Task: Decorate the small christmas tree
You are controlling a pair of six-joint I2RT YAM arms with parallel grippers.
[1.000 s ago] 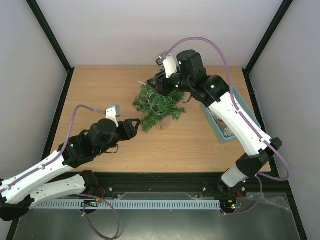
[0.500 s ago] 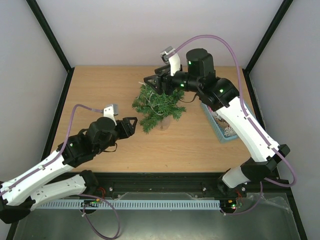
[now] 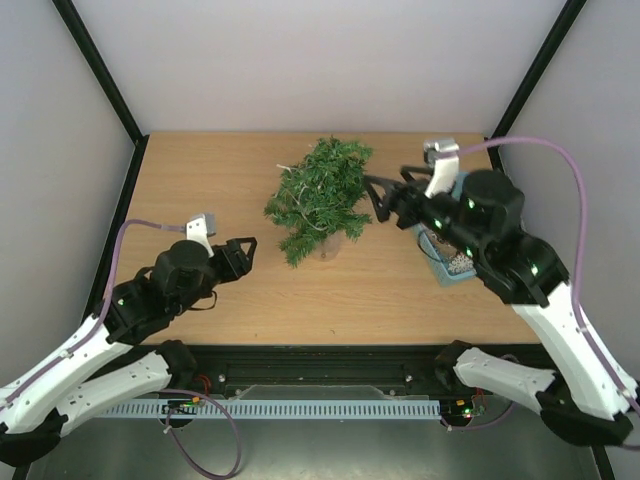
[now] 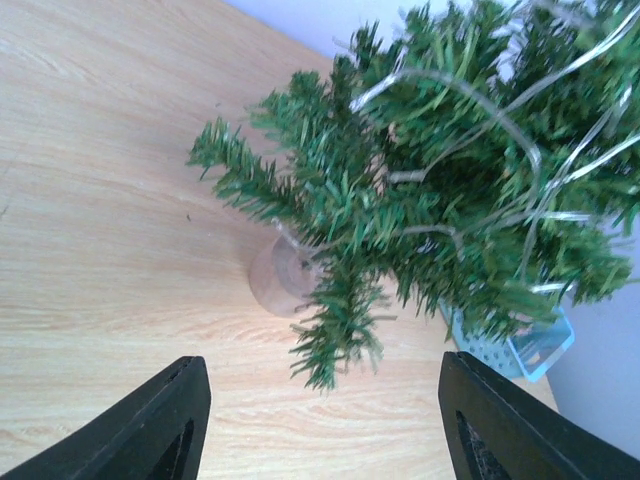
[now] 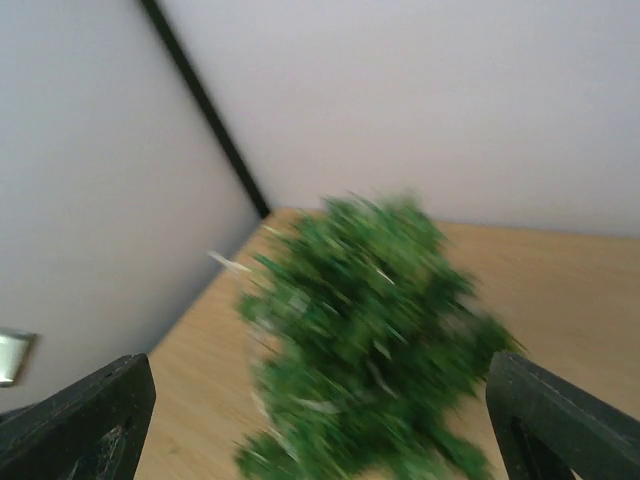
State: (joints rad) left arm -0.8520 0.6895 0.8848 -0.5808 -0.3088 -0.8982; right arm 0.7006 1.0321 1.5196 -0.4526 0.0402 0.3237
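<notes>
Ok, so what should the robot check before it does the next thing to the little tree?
1. The small christmas tree stands on its base: ok.
2. The left gripper is open and empty: ok.
3. The right gripper is open and empty: ok.
4. The clear strand is draped over the branches: ok.
5. Ornaments are ready in the blue basket: cannot tell, the right arm covers most of it.
6. The right wrist view is sharp: not ok, blurred.
</notes>
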